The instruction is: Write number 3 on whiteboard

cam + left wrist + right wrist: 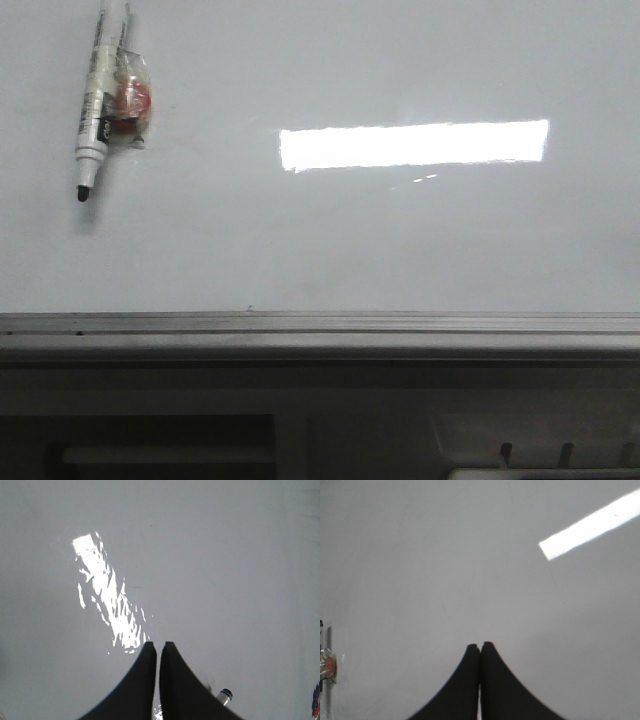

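The whiteboard (330, 240) fills the front view, glossy white-grey, with a grey metal edge strip along its near side and a bright rectangular light patch. No number 3 shows on it; the board is blank. A white marker pen (92, 125) with a black tip lies at the far left, taped to a red and clear piece. Another marker's end shows in the left wrist view (224, 696), just beside the fingers. My left gripper (158, 645) is shut on that marker above the board. My right gripper (480, 646) is shut and empty; the pen shows far off in the right wrist view (327, 667).
The grey metal edge strip (320, 325) runs along the board's near side, with dark robot base parts below it. The light patch (415, 145) reflects right of the board's middle.
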### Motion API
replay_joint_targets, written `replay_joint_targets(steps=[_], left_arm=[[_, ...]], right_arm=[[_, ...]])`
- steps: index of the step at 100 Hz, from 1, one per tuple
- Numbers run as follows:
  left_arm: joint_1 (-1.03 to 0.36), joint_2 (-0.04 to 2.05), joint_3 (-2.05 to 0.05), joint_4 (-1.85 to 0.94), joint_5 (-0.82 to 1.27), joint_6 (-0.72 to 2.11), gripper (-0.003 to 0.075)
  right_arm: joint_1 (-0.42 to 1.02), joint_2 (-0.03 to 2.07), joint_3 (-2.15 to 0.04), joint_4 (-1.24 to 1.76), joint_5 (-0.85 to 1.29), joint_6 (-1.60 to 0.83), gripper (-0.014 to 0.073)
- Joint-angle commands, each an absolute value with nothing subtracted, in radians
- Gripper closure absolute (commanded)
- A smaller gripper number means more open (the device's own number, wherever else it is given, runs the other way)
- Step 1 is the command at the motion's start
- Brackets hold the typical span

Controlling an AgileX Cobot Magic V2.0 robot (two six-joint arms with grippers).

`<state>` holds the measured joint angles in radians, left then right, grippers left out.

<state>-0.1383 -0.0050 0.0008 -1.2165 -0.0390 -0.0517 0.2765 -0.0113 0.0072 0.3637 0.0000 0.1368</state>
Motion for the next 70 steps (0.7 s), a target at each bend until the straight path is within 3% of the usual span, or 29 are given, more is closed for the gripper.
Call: replay_joint_targets(steps=[1,11,16,37,46,61,70], left_arm=[[-0.142,-0.03,0.004,-1.224,-0.047,-0.051,0.0741],[-0.143,-0.03,-0.002,-1.133,0.006,-0.046,0.0741],[-0.143,-0.028,-0.019,-1.065,0.035,-0.037,0.0741],[-0.143,0.069,-0.228,-0.708,0.236,0.096,0.0713],[-0.143,0.198,-0.363,-0.562,0.38,0.158,0.0595],[-0.143,0.455,-0.564,-0.531,0.531,0.286,0.0297],[-0.143,0.609,-0.668,-0.583,0.601,0.326,0.0274]], right_arm=[[0.272,-0.025,0.001,0.367,-0.081,0.135,0.0655],[0.272,-0.025,-0.003,0.367,-0.082,0.135,0.0643],[0.272,-0.025,-0.018,0.365,-0.048,0.135,0.0597],[0.272,0.035,-0.141,0.33,0.154,0.107,0.0209],[0.272,0.112,-0.215,0.33,0.185,0.0,0.0174],[0.272,0.283,-0.352,0.33,0.214,-0.1,0.0176],[0.272,0.401,-0.411,0.33,0.216,-0.1,0.0176]])
